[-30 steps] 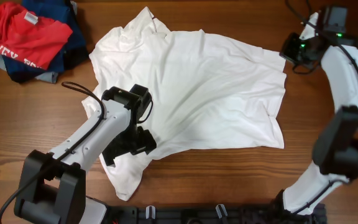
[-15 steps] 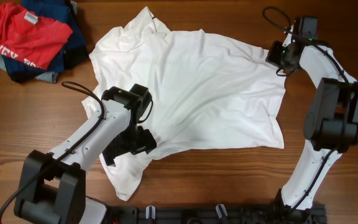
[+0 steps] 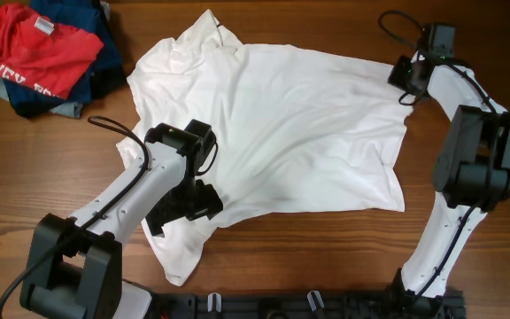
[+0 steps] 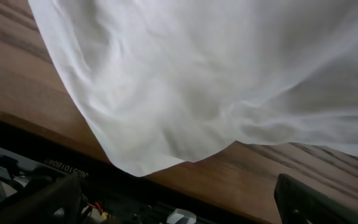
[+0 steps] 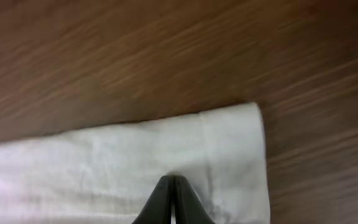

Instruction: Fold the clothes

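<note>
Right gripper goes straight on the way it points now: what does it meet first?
The white shirt: the right gripper, tips shut, points down onto its hemmed corner, wooden table beneath. It looks to be touching it, though depth is unclear.

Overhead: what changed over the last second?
The right gripper swung left from the bare wood beside the shirt onto its top right corner. In the right wrist view its fingers are closed on the fabric near the hem. The left gripper stayed open over the shirt's lower left. The shirt and the red T-shirt did not visibly move.
</note>
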Tool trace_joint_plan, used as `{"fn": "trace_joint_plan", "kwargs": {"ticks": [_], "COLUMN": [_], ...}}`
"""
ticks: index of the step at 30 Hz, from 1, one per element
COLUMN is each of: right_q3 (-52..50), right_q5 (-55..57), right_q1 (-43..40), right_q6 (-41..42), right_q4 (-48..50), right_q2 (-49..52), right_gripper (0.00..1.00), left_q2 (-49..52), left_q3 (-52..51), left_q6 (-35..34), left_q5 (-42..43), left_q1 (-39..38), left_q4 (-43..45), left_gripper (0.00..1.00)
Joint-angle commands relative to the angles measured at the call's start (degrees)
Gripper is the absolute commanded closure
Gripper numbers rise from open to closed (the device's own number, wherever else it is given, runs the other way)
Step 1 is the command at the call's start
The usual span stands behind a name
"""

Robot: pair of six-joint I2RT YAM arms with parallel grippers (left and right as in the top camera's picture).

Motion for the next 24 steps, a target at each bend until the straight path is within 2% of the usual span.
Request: {"fn": "trace_joint_plan", "kwargs": {"ticks": [1,5,8,9,11,13,14,16,19,24], "right_q3": [-1.14,0.37,6.16,8.94,16.94,24.68,28.85,34.71,40.37,40.76], "right_q5": [6.6,6.62,6.58,6.6,6.62,6.58,6.56,4.98,-0.98,-10.58], "right_q1": [-4.83,-7.87,-9.81,-10.1,-10.43,-10.4,-10.4,-10.34,-10.34,-9.75], "right_q6": [0.09,0.52,0.46,0.26,0.11,1.07,2.84,6.19,8.22,8.17], "right_q4": [1.14,3.39,-2.54,-5.51,-13.07,-20.33,-24.94,-31.76,-39.56,-52.35], "right_q2": [5.66,5.97,5.95,5.92,5.68,4.94,4.2,2.51,-1.68,-16.85], "right_gripper": [0.96,0.96,0.93,0.86,0.66,0.54,0.52,0.55,0.68,0.7], "left_q2": [-0.96,-0.96,-0.96,-0.96,-0.96,-0.96,-0.96,-0.96,-0.96,-1.77], "left_q3": [-0.37,-0.37,-0.37,-0.37,-0.37,-0.37,-0.37,-0.37,-0.09,5.31], "left_q6": [0.74,2.23,2.21,2.21,2.21,2.21,2.21,2.21,2.23,2.25], "left_q5": [0.66,0.48,0.44,0.44,0.46,0.48,0.5,0.48,-0.09,-3.93], "left_q1": [-0.35,-2.49,-5.4,-6.16,-7.56,-7.87,-7.87,-7.87,-7.85,-7.87], "left_q4": [1.36,3.82,5.18,5.68,6.8,6.99,6.82,6.47,6.49,4.74], "left_gripper": [0.0,0.0,0.0,0.0,0.0,0.0,0.0,0.0,0.0,0.0]}}
